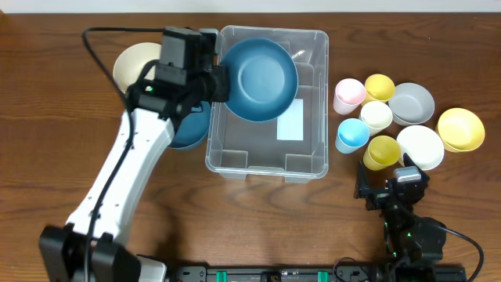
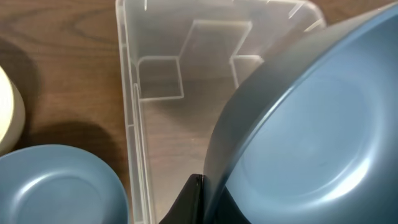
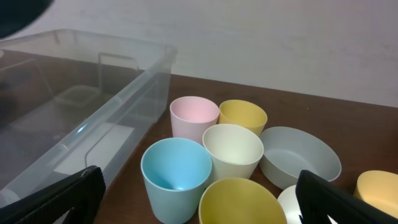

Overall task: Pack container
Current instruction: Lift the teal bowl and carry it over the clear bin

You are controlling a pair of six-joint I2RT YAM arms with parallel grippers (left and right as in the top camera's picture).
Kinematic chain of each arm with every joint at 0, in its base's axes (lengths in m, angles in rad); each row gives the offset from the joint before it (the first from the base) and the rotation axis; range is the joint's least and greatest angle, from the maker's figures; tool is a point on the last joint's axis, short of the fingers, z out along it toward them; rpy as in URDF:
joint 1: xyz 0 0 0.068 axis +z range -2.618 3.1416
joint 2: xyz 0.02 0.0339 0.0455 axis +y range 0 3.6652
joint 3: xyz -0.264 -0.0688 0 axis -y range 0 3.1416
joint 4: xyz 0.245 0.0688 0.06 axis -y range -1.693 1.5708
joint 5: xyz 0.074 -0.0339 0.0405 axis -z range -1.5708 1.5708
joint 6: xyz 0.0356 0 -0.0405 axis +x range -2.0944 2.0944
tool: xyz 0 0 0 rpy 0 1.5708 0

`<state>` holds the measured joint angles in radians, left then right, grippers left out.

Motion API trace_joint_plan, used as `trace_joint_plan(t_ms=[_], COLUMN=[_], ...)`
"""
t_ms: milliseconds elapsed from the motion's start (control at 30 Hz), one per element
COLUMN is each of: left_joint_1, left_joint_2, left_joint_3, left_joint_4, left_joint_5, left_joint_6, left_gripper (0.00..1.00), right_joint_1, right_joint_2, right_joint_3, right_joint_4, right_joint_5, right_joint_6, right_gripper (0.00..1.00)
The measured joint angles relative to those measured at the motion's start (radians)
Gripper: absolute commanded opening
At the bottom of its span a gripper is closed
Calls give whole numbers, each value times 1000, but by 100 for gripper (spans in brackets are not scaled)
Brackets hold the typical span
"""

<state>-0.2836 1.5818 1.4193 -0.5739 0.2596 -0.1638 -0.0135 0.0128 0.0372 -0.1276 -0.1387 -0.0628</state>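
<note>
Holding blue bowl above container, far left corner; left pincer clenching bowl rim. Container sitting mid-desk toward far edge, nothing resting inside yet. Right pincer hovering released beside cups near desk's right edge. Nearly all packing remaining.

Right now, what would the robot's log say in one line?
left fingers: shut on blue bowl | blue bowl: over container | right fingers: open, beside cups | status: bowl not yet released
</note>
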Motion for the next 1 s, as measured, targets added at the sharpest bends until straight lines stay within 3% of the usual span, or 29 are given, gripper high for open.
trace_joint_plan(t_ms=[367, 1000], left_joint_1=[-45, -88], left_joint_2=[63, 336], left_joint_3=[234, 248], left_joint_4=[-21, 89], left_joint_5=[-66, -163], left_joint_6=[0, 8], left_gripper=[6, 6], right_joint_1=[0, 0], right_joint_2=[0, 0], right_joint_3=[0, 0], right_joint_4=[0, 0], right_joint_5=[0, 0], right_joint_6=[0, 0], right_gripper=[99, 99])
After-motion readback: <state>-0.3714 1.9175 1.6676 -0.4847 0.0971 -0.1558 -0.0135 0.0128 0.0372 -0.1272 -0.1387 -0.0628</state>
